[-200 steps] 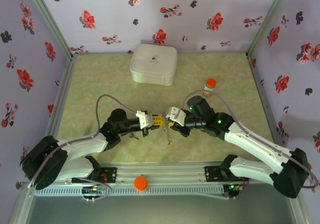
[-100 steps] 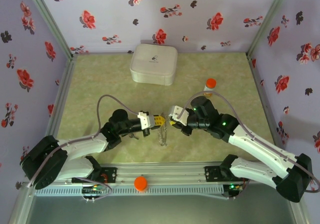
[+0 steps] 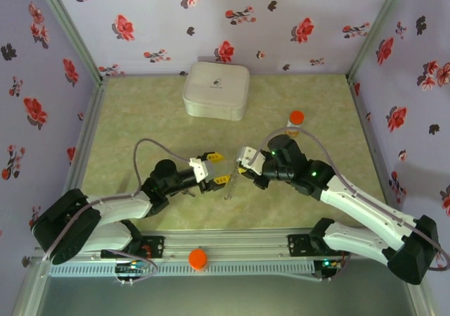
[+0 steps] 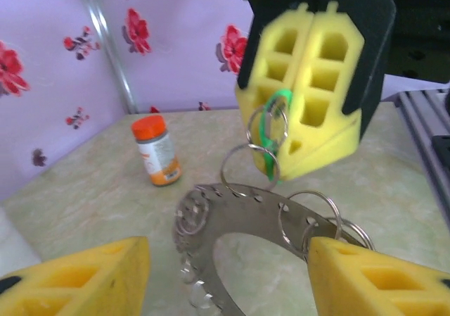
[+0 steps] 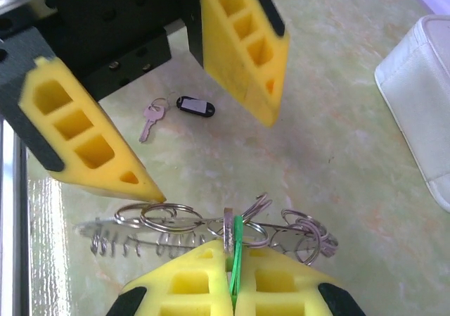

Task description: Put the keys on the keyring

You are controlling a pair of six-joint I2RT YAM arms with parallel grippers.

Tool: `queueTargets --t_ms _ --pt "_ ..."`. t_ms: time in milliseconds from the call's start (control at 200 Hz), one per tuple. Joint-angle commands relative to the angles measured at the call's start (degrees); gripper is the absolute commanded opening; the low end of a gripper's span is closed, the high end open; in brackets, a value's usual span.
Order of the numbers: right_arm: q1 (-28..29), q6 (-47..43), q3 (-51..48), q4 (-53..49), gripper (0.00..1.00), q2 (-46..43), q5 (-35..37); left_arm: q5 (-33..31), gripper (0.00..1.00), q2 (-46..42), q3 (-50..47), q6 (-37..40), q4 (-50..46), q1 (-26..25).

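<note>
Observed from the near side of the table: the left gripper (image 3: 218, 169) has just let go. Half a second earlier its jaws were closed at the keyring (image 4: 239, 203), nose to nose with the right gripper (image 3: 241, 169); they now stand wide apart and hold nothing, the yellow pads on either side of the hanging metal without touching it. The right gripper is pressed tight on the green tab (image 5: 237, 253) and its small split ring, so the keyring now hangs from that arm alone, in the air over the near middle of the table between the two arms. The tab's ring appears hooked to the toothed edge, though whether it is fully threaded through cannot be confirmed. The dark key (image 5: 195, 107) lies flat on the table under the left arm, well apart from the keyring and not attached. Assessment: one key is probably on and the second is outstanding; the freed left arm is the likely one to fetch it. The orange-capped bottle (image 3: 295, 122) and white case (image 3: 216, 91) stand further back, uninvolved.
</note>
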Motion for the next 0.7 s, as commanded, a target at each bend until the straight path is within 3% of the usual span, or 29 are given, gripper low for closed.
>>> queueTargets --t_ms 0,360,465,695 --pt "-0.2 1.2 1.6 4.1 0.0 1.0 1.1 -7.1 0.66 -1.9 -2.6 -1.5 7.5 0.5" --pt "0.5 3.3 2.3 12.0 0.0 7.3 1.6 -26.3 0.71 -6.6 -4.8 -2.6 11.2 1.0" --pt "1.0 4.1 3.2 16.8 0.0 11.1 0.9 -32.3 0.72 -8.2 -6.1 -5.4 16.5 1.6" --pt "0.7 2.5 11.1 21.5 0.0 23.4 2.9 -42.7 0.76 -16.0 -7.9 -15.7 14.7 5.8"
